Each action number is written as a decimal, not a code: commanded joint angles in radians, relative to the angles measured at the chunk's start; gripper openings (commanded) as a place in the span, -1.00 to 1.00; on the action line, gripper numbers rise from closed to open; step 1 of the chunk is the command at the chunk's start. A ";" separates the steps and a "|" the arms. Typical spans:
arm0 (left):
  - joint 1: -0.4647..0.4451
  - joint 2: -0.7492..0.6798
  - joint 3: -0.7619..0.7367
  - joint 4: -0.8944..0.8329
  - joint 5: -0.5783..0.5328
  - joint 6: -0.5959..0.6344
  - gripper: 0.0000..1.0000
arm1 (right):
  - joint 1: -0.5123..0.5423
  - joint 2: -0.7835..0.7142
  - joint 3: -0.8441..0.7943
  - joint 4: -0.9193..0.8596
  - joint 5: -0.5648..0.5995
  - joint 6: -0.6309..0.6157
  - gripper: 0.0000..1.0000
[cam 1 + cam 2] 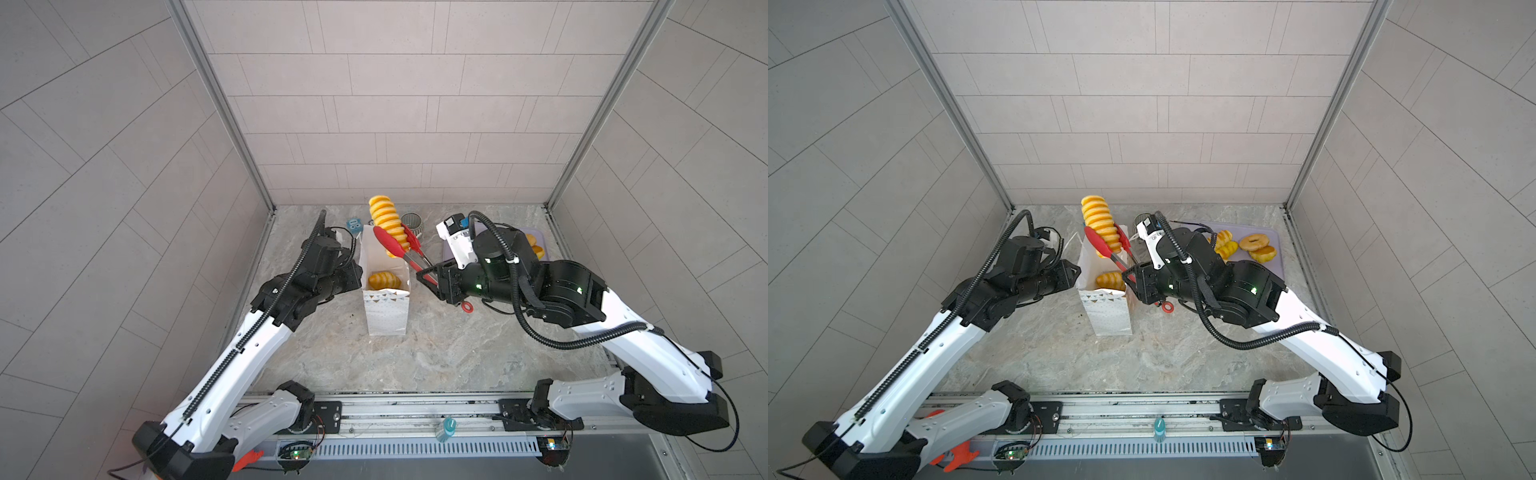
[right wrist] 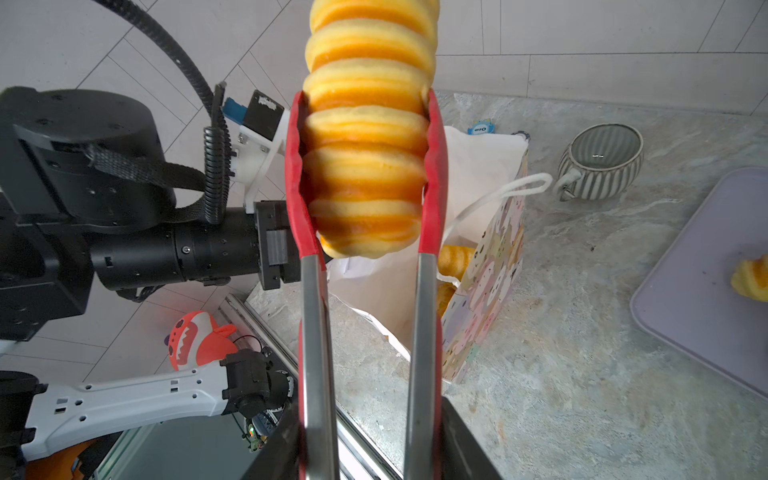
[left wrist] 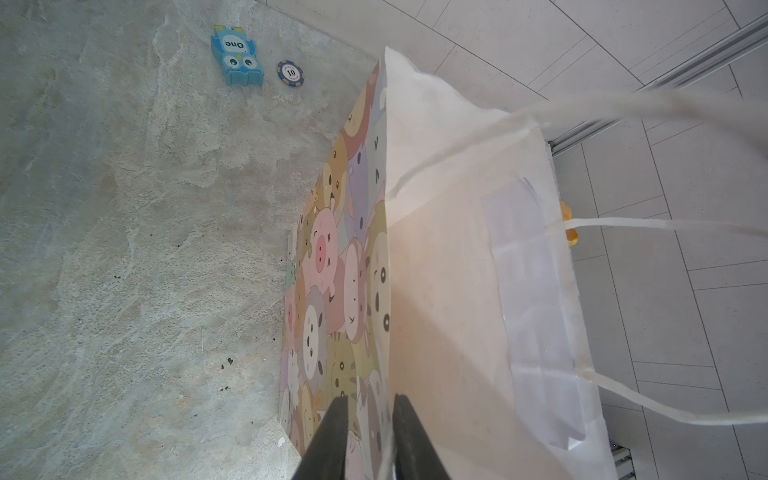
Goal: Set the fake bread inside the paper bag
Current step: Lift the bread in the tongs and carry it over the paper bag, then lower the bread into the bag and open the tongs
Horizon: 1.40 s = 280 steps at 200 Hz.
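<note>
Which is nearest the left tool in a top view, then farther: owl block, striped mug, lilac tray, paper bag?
1. paper bag, at the left tool
2. owl block, back, left of bag
3. striped mug, back, right of bag
4. lilac tray, far right

Boxed in on three sides by pale grey tiled walls (image 1: 395, 104), joined at corners by metal posts (image 1: 223, 108). Floored with a marbled grey-beige tabletop (image 1: 436, 349), edged in front by a metal rail (image 1: 415, 409). Lit softly and evenly.
</note>
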 commanded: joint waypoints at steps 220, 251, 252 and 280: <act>0.005 -0.002 -0.005 0.007 0.013 -0.011 -0.65 | 0.019 0.038 -0.089 0.060 0.046 0.036 0.20; 0.005 -0.004 -0.006 0.006 0.012 -0.010 -0.65 | 0.020 0.038 -0.086 0.064 0.039 0.036 0.22; 0.005 -0.004 -0.006 0.006 0.013 -0.010 -0.65 | 0.020 0.038 -0.086 0.064 0.039 0.036 0.22; 0.005 -0.002 -0.008 0.007 0.012 -0.010 -0.65 | 0.022 0.035 -0.084 0.066 0.041 0.035 0.20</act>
